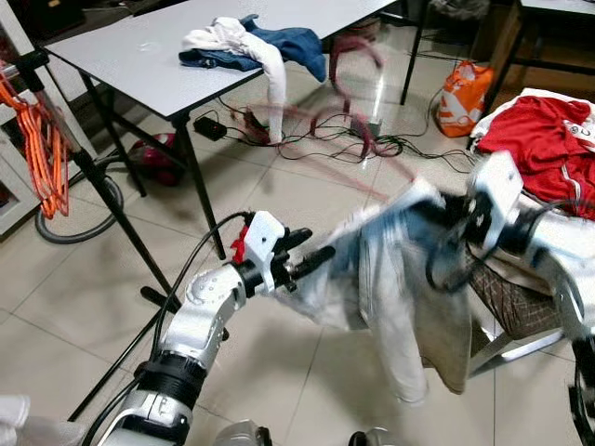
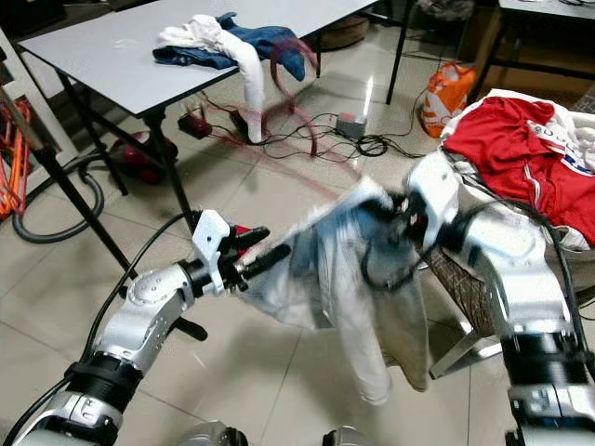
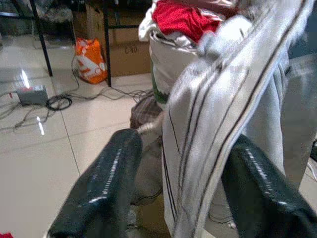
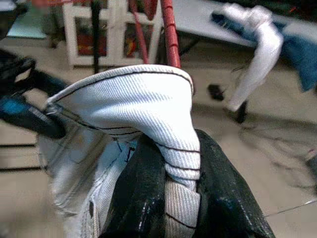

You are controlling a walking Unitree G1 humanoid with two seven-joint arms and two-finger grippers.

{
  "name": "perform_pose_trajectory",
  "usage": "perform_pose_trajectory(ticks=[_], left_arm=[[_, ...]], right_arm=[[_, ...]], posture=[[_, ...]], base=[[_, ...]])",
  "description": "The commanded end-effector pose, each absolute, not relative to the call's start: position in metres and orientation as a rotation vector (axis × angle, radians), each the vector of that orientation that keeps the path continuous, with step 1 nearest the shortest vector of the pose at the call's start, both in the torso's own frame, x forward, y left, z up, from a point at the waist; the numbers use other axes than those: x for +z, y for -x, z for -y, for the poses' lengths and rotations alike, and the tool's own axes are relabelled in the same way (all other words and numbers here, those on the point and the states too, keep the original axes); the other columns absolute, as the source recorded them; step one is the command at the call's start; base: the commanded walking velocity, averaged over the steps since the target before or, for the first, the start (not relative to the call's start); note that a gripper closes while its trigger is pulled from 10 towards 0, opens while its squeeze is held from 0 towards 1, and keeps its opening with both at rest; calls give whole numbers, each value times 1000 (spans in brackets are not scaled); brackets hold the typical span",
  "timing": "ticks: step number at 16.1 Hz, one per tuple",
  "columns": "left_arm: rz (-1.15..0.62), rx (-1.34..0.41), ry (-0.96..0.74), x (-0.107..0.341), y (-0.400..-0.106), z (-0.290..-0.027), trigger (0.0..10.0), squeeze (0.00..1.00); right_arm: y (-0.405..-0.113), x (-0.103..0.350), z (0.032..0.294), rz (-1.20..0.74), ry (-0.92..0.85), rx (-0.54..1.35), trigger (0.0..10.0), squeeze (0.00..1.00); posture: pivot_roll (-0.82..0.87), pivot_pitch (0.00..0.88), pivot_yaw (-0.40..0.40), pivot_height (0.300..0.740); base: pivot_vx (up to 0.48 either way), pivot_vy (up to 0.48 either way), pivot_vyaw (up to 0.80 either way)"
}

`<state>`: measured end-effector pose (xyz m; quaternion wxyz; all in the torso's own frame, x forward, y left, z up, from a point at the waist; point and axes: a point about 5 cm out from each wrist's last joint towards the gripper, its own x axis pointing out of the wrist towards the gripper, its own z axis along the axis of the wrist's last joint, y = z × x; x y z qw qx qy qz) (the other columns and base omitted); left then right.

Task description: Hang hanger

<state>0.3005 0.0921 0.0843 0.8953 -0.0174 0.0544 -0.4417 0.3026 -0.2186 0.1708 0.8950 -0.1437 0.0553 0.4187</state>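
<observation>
Our right claw [image 4: 171, 198] is pinching the pale denim garment tight, while our left claw [image 3: 183, 188] is reaching around it, wide.

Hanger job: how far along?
Done: a pale striped garment is lifted off the floor. In hand: the right hand is shut on its stitched cloth, and the left hand has its fingers either side of the fabric, seemingly not clamped. A red hanger, blurred, shows above the garment. Left: getting it hung; the dark stand at the robot's left looks a likely rail, though that is a guess.
</observation>
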Motion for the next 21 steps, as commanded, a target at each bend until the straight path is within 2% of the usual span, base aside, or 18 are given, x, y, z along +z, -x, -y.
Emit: perform_pose_trajectory(ticks=[1, 7, 8, 9, 10, 12, 13, 14, 15, 21], left_arm=[[-119, -944, 59, 85, -298, -89, 10000, 1000], [-195, -1071, 71, 76, -283, -80, 10000, 1000], [-208, -1079, 68, 74, -282, -79, 10000, 804], [-226, -1091, 53, 71, -280, -78, 10000, 129], [-229, -1082, 44, 71, -280, -79, 10000, 0], [-238, -1056, 36, 68, -282, -80, 10000, 0], [-247, -1030, 59, 66, -283, -82, 8745, 0], [-251, -1017, 71, 66, -284, -82, 8745, 0], [-238, -996, 121, 67, -286, -83, 0, 0], [-195, -979, 159, 65, -284, -79, 0, 0]], right_arm=[[-297, 182, 214, -83, 327, 935, 0, 0], [-303, 188, 211, -33, 312, 891, 0, 0], [-303, 189, 211, -27, 310, 890, 0, 0], [-304, 191, 210, -18, 310, 887, 0, 0], [-305, 191, 211, -15, 312, 878, 0, 0], [-307, 190, 212, -16, 308, 861, 0, 0], [-307, 191, 210, -7, 302, 858, 0, 0], [-307, 192, 209, -4, 301, 857, 0, 0], [-308, 195, 208, 7, 296, 857, 0, 0], [-305, 201, 205, 15, 274, 890, 0, 0]], posture=[[-149, 0, 64, 740], [-147, 0, 70, 740], [-147, 0, 70, 740], [-147, 0, 71, 740], [-146, 0, 71, 740], [-144, 0, 70, 740], [-146, 0, 70, 740], [-146, 0, 70, 740], [-146, 0, 71, 740], [-150, 0, 68, 740]], base=[[0, 0, 0], [0, 0, 0], [0, 0, 0], [0, 0, 0], [0, 0, 0], [0, 0, 0], [0, 0, 0], [0, 0, 0], [0, 0, 0], [0, 0, 0]])
